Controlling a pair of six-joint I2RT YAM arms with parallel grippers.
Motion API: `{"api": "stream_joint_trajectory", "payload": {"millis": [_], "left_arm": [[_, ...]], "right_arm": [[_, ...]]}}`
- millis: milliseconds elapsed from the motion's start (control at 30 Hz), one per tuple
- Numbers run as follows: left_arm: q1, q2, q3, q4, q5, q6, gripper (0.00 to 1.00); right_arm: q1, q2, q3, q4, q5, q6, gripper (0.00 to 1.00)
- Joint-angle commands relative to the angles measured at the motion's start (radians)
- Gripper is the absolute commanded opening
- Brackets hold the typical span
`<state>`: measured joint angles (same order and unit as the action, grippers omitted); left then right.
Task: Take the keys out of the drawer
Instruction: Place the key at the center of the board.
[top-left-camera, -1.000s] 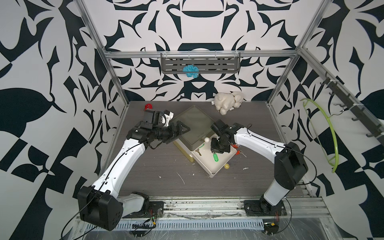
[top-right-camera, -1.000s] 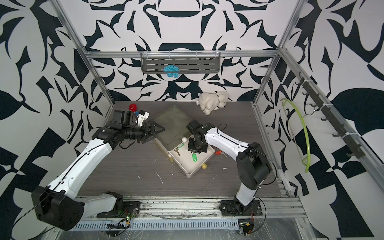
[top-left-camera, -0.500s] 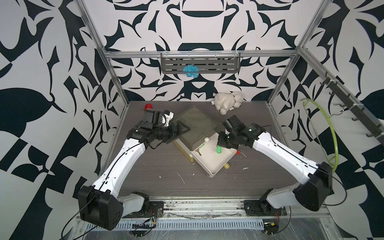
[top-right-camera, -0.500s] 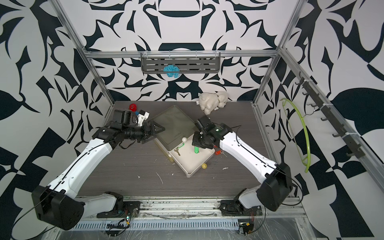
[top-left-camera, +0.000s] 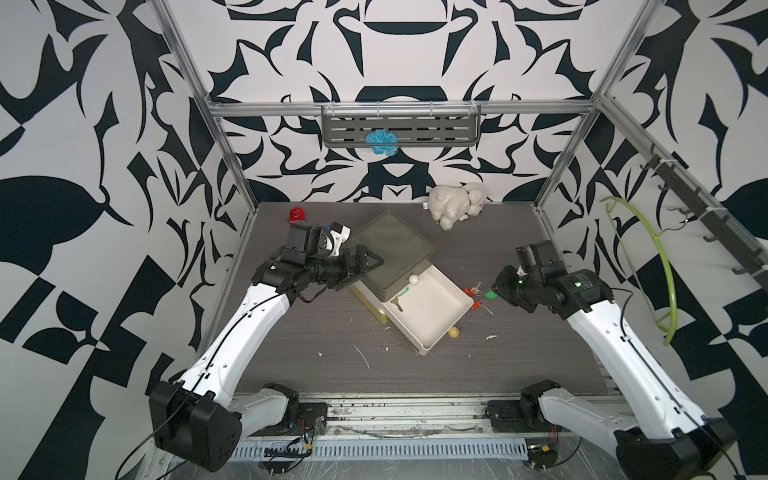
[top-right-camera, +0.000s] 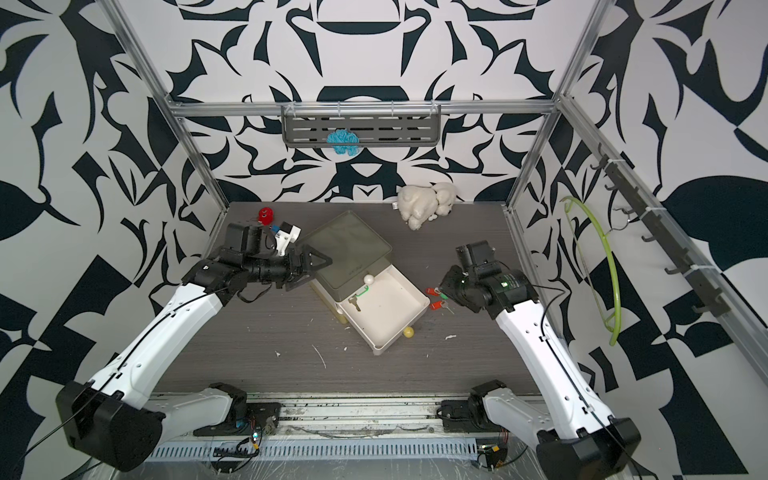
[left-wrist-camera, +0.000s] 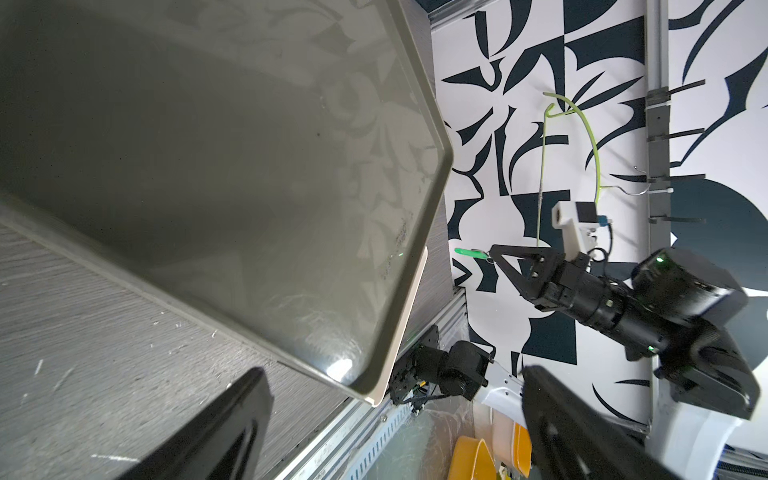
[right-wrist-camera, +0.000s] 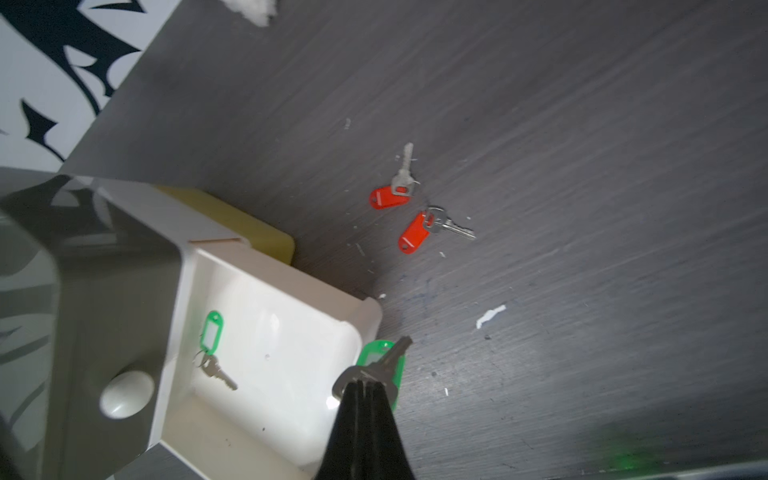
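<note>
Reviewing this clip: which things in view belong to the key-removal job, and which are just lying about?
Job: drawer; loose green-tagged key inside it; held green-tagged key, pinched by the right gripper; first red-tagged key and second red-tagged key, on the table.
Lying about: white plush toy; round red toy; blue fuzzy thing; green hanger; yellow ball.

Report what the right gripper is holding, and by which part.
The right gripper is shut on the green-tagged key, pinching the key's metal head; the blade sticks out past the fingertips.
</note>
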<state>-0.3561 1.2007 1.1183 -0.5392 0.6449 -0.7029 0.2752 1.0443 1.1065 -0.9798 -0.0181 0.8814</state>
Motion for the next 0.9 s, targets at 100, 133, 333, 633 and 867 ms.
{"api": "stream_joint_trajectory", "payload": {"millis": [100,133,333,633,867], "left_arm": [[-0.003,-0.033,-0.037,0.02,-0.006,-0.039,0.99],[-0.003,-0.032,-0.041,0.021,-0.009,-0.047,0.99],[-0.006,-0.056,-0.059,-0.005,-0.031,-0.1,0.99],[-0.006,-0.099,-0.061,-0.088,-0.07,-0.098,0.99],[-0.006,-0.107,-0.07,-0.102,-0.078,-0.087,0.99]], "right_arm": [[-0.06,0.017,-0.172,0.096,-0.125,0.036,0.0],[-0.063,0.028,-0.192,0.113,-0.137,0.044,0.0],[-0.068,0.11,-0.258,0.199,-0.195,0.072,0.0],[-0.068,0.173,-0.362,0.377,-0.289,0.149,0.0],[-0.071,0.218,-0.408,0.421,-0.287,0.133,0.0]]}}
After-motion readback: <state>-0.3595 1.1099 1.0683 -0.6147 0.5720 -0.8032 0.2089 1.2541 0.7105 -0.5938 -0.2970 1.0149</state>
